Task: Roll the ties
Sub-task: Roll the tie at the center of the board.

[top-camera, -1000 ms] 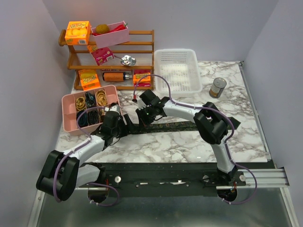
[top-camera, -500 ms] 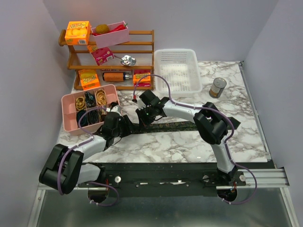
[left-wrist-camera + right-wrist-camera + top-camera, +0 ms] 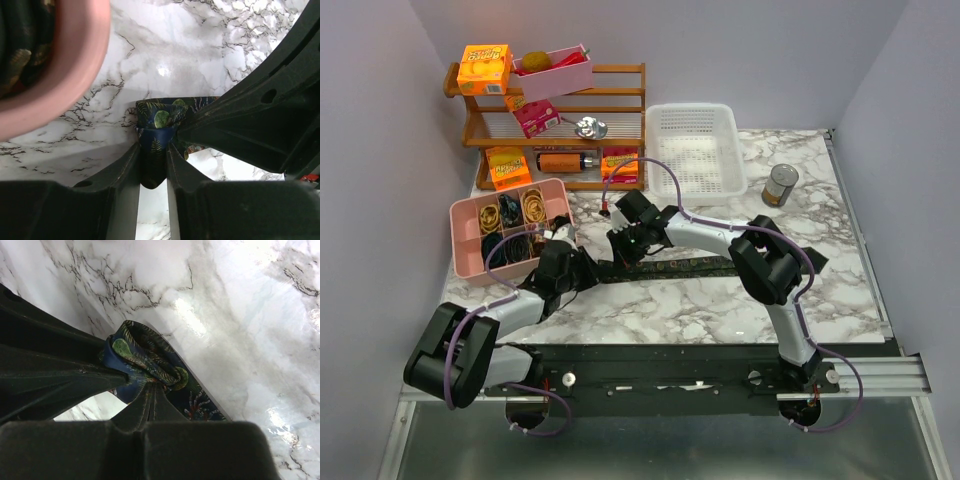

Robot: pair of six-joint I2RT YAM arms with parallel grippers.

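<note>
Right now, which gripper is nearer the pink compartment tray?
Left. The left gripper sits beside the near right corner of the pink tray, shut on the tie. The right gripper pinches the same tie farther right, beyond the left one.

A long, narrow tie (image 3: 692, 267) lies flat on the marble surface (image 3: 700, 305), running left to right across its middle. From above the fabric looks almost black with fine pale speckles. Close up it is dark navy, printed with green leaves and small reddish sprigs. The right end appears wider. The left end is lifted off the surface and bunched into a small crumpled fold. That fold is pinched from two sides, between the jaws of the left gripper (image 3: 154, 147) and the tightly closed jaws of the right gripper (image 3: 149, 385). The rest lies unrolled.
</note>
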